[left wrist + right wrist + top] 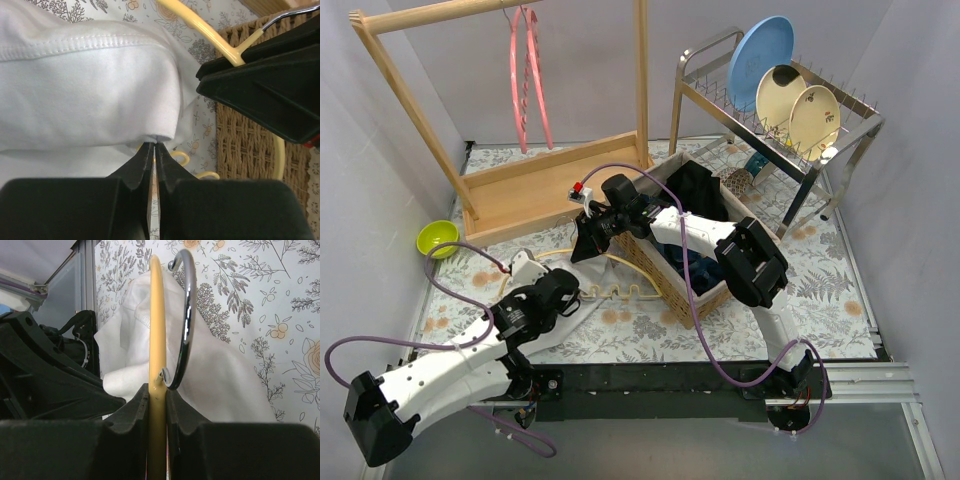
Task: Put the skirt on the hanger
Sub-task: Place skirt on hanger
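The left gripper [154,146] is closed tight on a fold of the one white skirt [85,90], which is heaped near the table's [820,280] front edge, on the left. The right gripper [157,390] is clamped narrowly on the one yellow hanger [157,315] at the base of its hook. The hanger's long axis is laid roughly left to right, just beside the one wicker basket [650,265]. Bare floral surface is left to the right of the basket.

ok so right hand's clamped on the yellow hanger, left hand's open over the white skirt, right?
Not quite: the left hand is shut, pinching a fold of the white skirt, as the left wrist view shows. The right hand is indeed clamped on the yellow hanger.
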